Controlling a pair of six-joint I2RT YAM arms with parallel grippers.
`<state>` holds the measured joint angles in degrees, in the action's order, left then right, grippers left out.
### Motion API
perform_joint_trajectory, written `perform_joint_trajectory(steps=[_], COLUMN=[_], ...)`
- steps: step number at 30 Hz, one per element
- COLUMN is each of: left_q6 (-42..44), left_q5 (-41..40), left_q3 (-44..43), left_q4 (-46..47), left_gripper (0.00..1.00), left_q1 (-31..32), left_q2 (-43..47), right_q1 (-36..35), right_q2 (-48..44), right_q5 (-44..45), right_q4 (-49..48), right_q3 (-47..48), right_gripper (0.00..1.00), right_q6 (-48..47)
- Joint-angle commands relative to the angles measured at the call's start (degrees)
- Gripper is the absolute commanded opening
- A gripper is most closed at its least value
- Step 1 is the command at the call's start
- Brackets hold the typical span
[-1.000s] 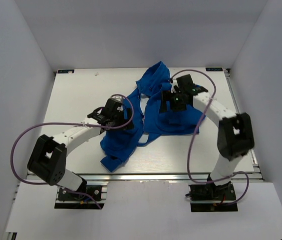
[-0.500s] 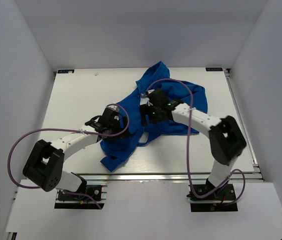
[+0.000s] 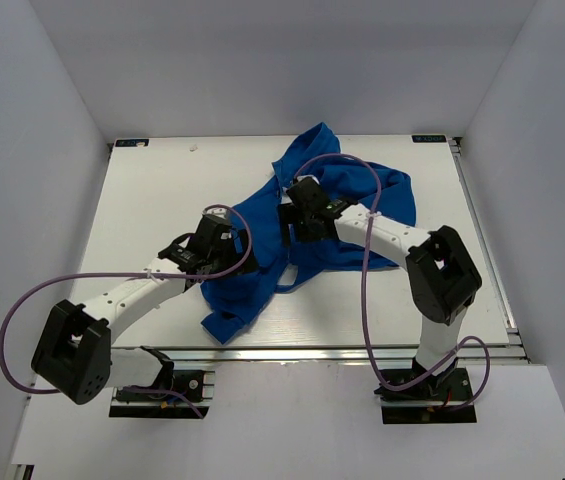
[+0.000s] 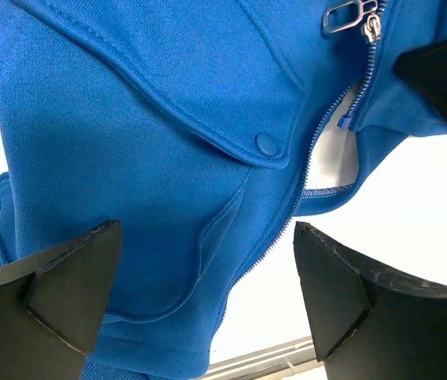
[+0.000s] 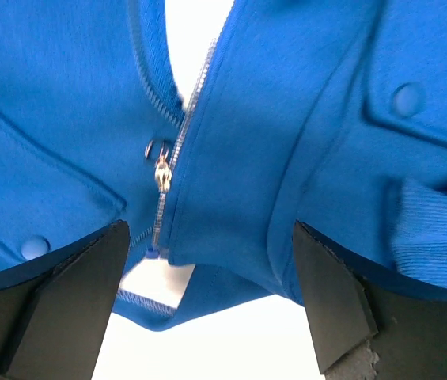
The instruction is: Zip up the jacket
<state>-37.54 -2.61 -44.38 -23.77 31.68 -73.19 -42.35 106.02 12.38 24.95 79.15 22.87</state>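
The blue jacket (image 3: pixel 347 205) lies crumpled in the middle of the table, its front partly open. My left gripper (image 3: pixel 220 248) is open and empty, low over the jacket's left front panel (image 4: pixel 128 158), near a flap pocket with a snap (image 4: pixel 267 143). The silver zipper slider (image 4: pixel 351 16) sits at the top of that view. My right gripper (image 3: pixel 297 218) is open and empty, hovering over the front opening. In the right wrist view the zipper slider (image 5: pixel 161 171) hangs left of centre above the jacket's hem (image 5: pixel 207 289), between the spread fingers (image 5: pixel 65 309).
The white table (image 3: pixel 162 190) shows left and near of the jacket. White walls enclose the sides and back. A purple cable (image 3: pixel 367 250) loops from each arm. The right gripper's dark body (image 4: pixel 445 79) shows in the left wrist view's upper right.
My right gripper has swung left, from the jacket's right side to over its front opening. The right part of the jacket now lies spread. My left gripper has shifted slightly left.
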Motion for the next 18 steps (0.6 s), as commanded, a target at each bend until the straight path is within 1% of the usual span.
perform_joint_trajectory(steps=[1,3,4,5,8,10,11,14,18], left_q6=[0.01,0.01,0.10,0.10,0.36,0.54,0.62,0.89,1.15], left_q5=[-0.82,-0.55,-0.47,-0.38,-0.29,-0.11,-0.03,0.15,0.59], left_q3=[-1.23,-1.23,-1.23,-1.15,-1.32,-1.50,-1.59,-1.94,-2.03], left_q4=[-0.49,-0.31,-0.14,-0.14,0.04,0.13,0.21,0.21,0.57], left_gripper=[0.98,0.98,0.98,0.98,0.98,0.98,0.98,0.98,0.98], left_q1=[0.22,0.22,0.22,0.22,0.22,0.22,0.22,0.22,0.22], left_q2=[1.56,1.56,1.56,1.56,1.38,1.12,1.03,0.59,0.50], right_q1=[1.30,2.35,2.62,2.88,3.67,3.76,3.85,4.11,4.03], right_q2=[-1.61,-0.03,0.50,1.55,3.66,5.07,6.56,9.28,11.23], right_q5=[4.05,4.23,4.23,4.23,4.05,3.88,3.53,2.21,1.06], right_q4=[-0.79,0.27,1.06,1.15,1.07,0.54,0.54,1.06,0.72], right_q3=[3.28,4.51,5.65,6.18,8.28,9.17,10.48,12.86,13.48], right_gripper=[0.88,0.83,0.82,0.79,0.74,0.73,0.70,0.69,0.69], right_q6=[4.63,6.04,7.00,7.27,7.36,7.19,6.84,6.75,6.92])
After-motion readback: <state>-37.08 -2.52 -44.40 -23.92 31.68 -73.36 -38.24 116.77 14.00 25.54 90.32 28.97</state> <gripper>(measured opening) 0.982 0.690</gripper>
